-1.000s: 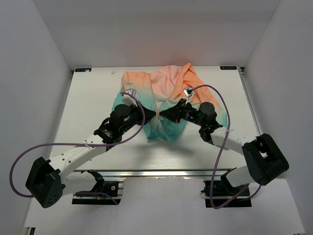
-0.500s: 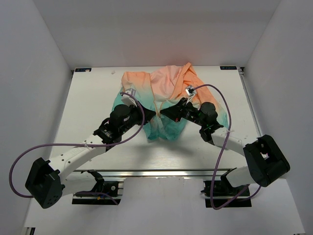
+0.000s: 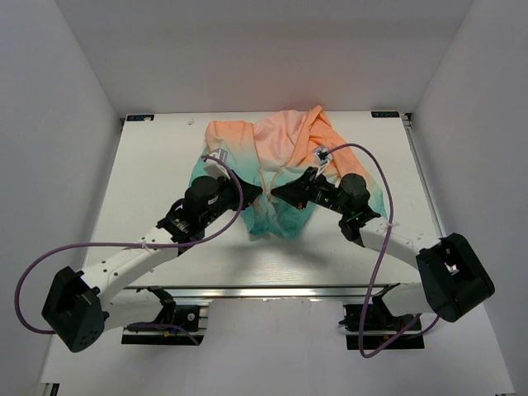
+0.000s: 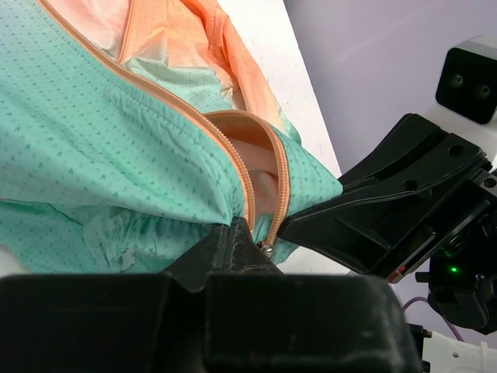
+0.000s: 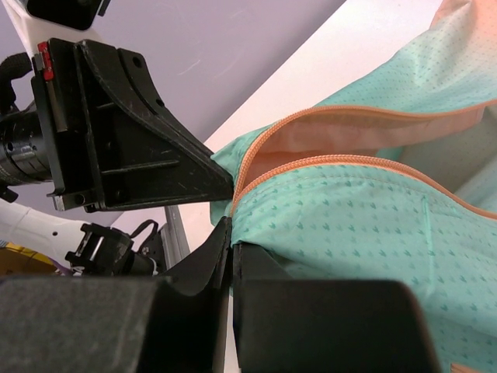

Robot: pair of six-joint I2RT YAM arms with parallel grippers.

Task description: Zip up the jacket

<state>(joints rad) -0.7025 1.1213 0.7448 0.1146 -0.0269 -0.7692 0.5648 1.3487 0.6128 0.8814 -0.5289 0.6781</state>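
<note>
The jacket [image 3: 280,165] lies on the table, peach-orange at the far end and teal at the near hem, with its orange zipper [image 4: 247,190] parted. My left gripper [image 3: 256,192] is shut on the teal fabric beside the left zipper edge [image 4: 235,231]. A small metal slider [image 4: 266,249] sits right next to its fingertips. My right gripper [image 3: 276,192] is shut on the teal fabric at the other zipper edge [image 5: 233,233]. The two grippers meet tip to tip at the lower part of the zipper. The jacket fills both wrist views [image 5: 365,210].
The white table [image 3: 148,173] has walls on three sides. The right gripper's black body [image 4: 388,210] is close in the left wrist view, and the left gripper's body [image 5: 132,148] is close in the right wrist view. Purple cables [image 3: 371,206] loop over both arms.
The right arm's base link has shifted slightly to the right and nearer. Both grippers stay shut on the jacket at about the same spot.
</note>
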